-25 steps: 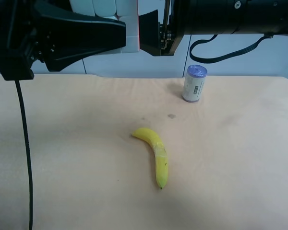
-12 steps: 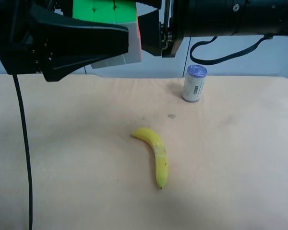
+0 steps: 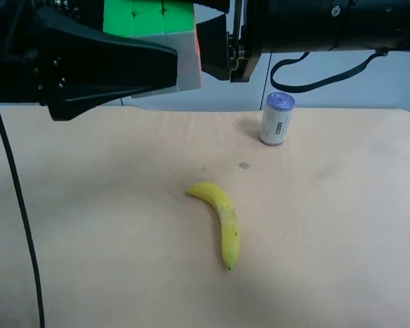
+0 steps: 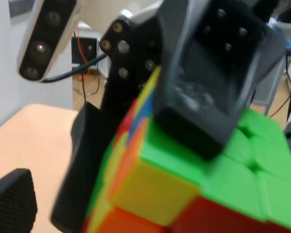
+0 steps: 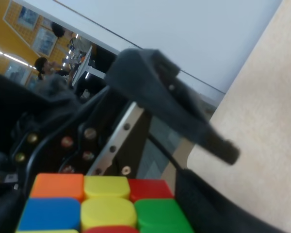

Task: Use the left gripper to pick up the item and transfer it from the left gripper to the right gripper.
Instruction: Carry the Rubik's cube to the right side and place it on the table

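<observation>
The item (image 3: 154,19), a puzzle cube with a green face up, hangs high above the table at the top of the exterior high view. My right gripper (image 3: 206,46), on the long cylindrical arm, is shut on it. In the left wrist view one right finger (image 4: 208,97) presses the cube's green face (image 4: 242,179). The cube (image 5: 106,206) fills the lower part of the right wrist view. My left gripper (image 3: 165,51), with broad wedge fingers, stands open around the cube. Its textured pad (image 4: 12,204) is apart from the cube.
A yellow banana (image 3: 221,220) lies in the middle of the tan table (image 3: 89,225). A white can with a purple lid (image 3: 277,118) stands at the back right. A thin black cable (image 3: 24,225) hangs down at the view's left.
The left gripper has let go of the cube and opened wide, and its arm has barely moved. The right gripper has closed on the cube.
</observation>
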